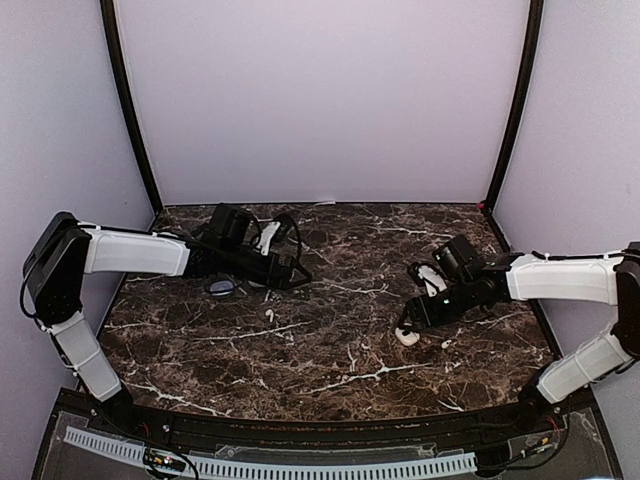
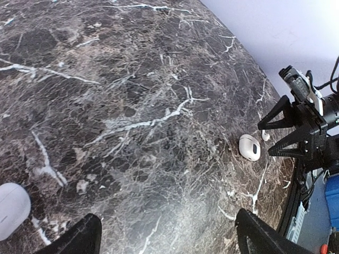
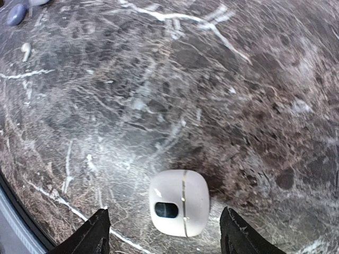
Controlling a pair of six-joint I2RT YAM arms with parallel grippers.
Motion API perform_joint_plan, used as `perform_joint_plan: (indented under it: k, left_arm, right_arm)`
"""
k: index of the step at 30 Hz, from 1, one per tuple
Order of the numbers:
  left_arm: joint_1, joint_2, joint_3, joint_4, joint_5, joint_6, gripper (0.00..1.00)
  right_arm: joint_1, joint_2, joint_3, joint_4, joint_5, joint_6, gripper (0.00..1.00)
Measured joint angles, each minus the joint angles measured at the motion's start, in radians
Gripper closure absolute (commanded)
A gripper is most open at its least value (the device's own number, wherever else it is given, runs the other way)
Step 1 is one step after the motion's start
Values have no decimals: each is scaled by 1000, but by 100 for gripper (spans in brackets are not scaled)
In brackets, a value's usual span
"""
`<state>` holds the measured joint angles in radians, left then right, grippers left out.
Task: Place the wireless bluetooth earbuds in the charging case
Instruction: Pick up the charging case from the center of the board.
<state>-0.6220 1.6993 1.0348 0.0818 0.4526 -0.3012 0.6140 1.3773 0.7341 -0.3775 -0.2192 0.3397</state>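
A closed white charging case (image 3: pixel 179 202) with a dark oval window lies on the marble table between my right gripper's (image 3: pixel 167 235) open fingers, apart from both. It shows at the right in the top view (image 1: pixel 407 336), just under the right gripper (image 1: pixel 410 320), and in the left wrist view (image 2: pixel 249 147). A tiny white earbud (image 2: pixel 265 136) lies beside it (image 1: pixel 446 343). Another white earbud (image 1: pixel 268 315) lies left of centre (image 3: pixel 25 48). My left gripper (image 1: pixel 296 272) hangs open and empty over bare marble (image 2: pixel 169 238).
A lavender case (image 1: pixel 221 287) lies under the left arm and shows far off in the right wrist view (image 3: pixel 16 14). A white rounded case (image 2: pixel 10 209) sits at the left wrist view's lower left. The table's near edge (image 1: pixel 300 420) runs in front of the arm bases.
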Motion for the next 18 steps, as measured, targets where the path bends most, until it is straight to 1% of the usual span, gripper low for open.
perform_joint_plan:
  k: [4,6,10,14,18]
  left_arm:
    - [-5,21,14,4,34,11,8]
    - [-6,21,14,8,44,14,7]
    - [-5,22,19,19,53,14,5]
    - [-5,24,26,24,40,11,1]
    - [-5,24,24,31,-5,1,1]
  right_arm:
    - [15,21,8,-49,46,-7,30]
    - [36,37,19,-74,76,-9,33]
    - [93,81,59,-115,133,-14,34]
    - [138,129,90,-132,180,-21,37]
    - [163,170,113,-149,224,-25,39]
